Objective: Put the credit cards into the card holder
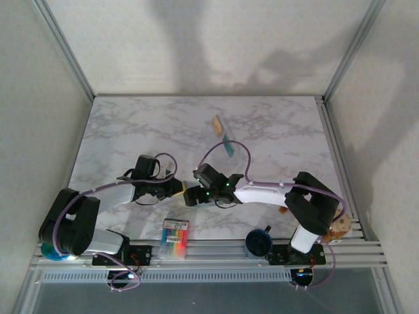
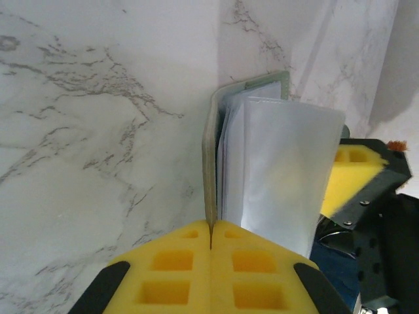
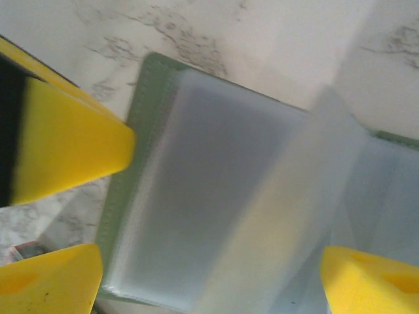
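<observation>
**Arm pose.** Both arms reach inward from their bases and meet head-on near the middle of the tabletop (image 1: 131, 131). The left gripper (image 2: 211, 229) points right; the right gripper (image 3: 209, 281) points left, its forearm low over the marble.

**Jaws.** The left jaws are pressed together, pinching the green cover edge of the card holder (image 2: 275, 170). The right jaws are spread wide, with the holder's clear sleeves lying between the two pads. Contact with the sleeves cannot be told.

**Holder.** It sits between the two grippers at the tabletop's near centre. In the left wrist view the pinched cover runs straight away from the jaws, and the sleeves fan open towards the right gripper. In the right wrist view it lies spread open, green rim around pale sleeves.

**Cards.** A tan-gold card (image 1: 218, 123) and a teal card (image 1: 228, 146) lie on one diagonal, far-left to near-right — well apart from the grippers, beyond them.

**Edges and room.** There is bare marble on the holder's left side and across the far half of the tabletop. A marker pack (image 1: 175, 237) lies at the near edge — between the arm bases.
</observation>
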`<action>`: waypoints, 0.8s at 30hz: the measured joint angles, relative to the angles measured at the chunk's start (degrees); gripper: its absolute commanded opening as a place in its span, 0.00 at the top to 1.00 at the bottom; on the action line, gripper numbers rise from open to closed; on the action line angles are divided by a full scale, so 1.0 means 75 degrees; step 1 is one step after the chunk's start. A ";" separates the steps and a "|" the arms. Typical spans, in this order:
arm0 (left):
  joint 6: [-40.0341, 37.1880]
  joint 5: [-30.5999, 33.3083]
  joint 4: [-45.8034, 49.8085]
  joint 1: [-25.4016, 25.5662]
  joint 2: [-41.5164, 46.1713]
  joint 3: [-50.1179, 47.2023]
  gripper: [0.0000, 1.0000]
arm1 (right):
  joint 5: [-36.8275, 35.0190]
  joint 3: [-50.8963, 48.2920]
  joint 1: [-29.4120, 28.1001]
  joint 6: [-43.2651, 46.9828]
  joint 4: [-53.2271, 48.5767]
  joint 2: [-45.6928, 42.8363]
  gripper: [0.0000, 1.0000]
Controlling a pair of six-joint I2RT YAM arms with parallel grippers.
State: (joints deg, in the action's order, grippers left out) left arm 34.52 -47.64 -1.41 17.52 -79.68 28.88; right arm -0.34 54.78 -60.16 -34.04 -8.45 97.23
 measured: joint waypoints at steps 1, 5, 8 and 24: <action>0.0000 -0.0003 0.0003 0.0000 0.0020 0.0003 1.00 | -0.0105 0.0003 0.0000 0.0003 -0.0067 0.0038 0.14; 0.0000 0.0000 0.0003 0.0000 0.0032 0.0003 1.00 | -0.0393 0.0006 0.0000 0.0058 -0.0251 0.0204 0.14; 0.0003 0.0003 0.0000 0.0000 0.0032 0.0003 1.00 | -0.0583 0.0055 0.0000 0.0050 -0.0361 0.0268 0.14; 0.0000 -0.0003 0.0026 0.0000 0.0119 -0.0015 1.00 | -0.0845 0.0023 0.0157 0.0766 -0.1008 -0.0621 0.11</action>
State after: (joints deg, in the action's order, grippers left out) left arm 34.52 -47.66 -1.21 17.52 -78.78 28.77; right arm -6.68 54.96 -58.98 -28.29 -16.01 92.58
